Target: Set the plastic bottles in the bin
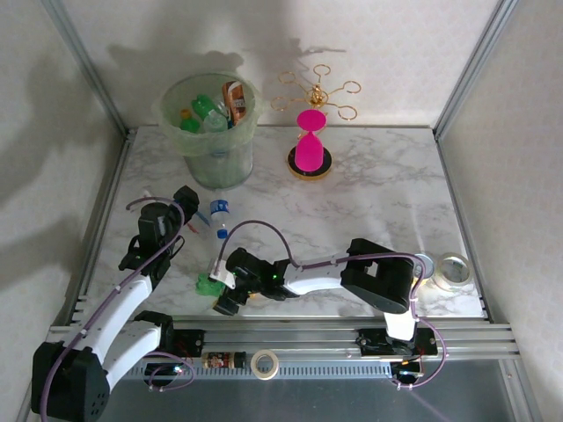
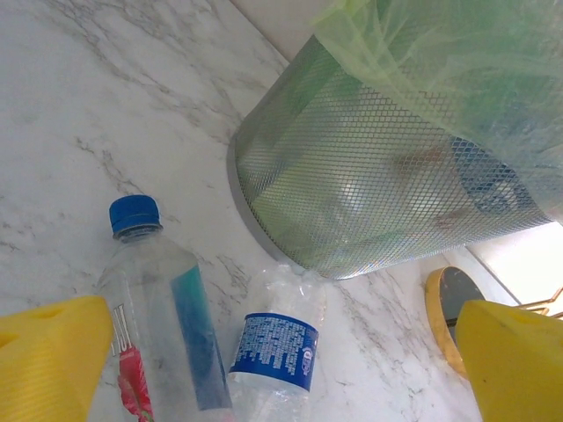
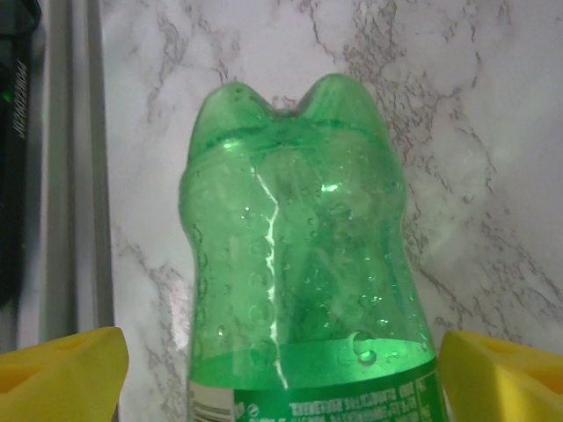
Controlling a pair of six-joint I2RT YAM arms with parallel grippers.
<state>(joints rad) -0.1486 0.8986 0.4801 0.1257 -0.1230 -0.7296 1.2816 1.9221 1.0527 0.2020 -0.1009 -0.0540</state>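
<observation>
Green bottle (image 3: 303, 255) lies at near edge of table (image 3: 493, 132), straddled by right gripper (image 3: 281, 374), jaws spread, no contact, ready to clamp. Left gripper (image 2: 281, 360) wide, poised over two clear bottles (image 2: 167, 316) beside bin (image 2: 369, 176).

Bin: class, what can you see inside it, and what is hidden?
Inside the bin, green bottles and a brown bottle lie on top. Whatever lies beneath them is covered.

A round metal-mesh bin with a translucent pale-green plastic liner (image 1: 220, 167) stands far left on the marble-patterned worktop (image 1: 387, 193), with small plastic bottles (image 1: 209, 110) in it. Two clear plastic bottles (image 1: 220, 209) lie before it, and a green plastic bottle (image 1: 209, 287) lies nearer still. A pink hourglass-shaped object (image 1: 310, 149) stands right of the bin.
</observation>
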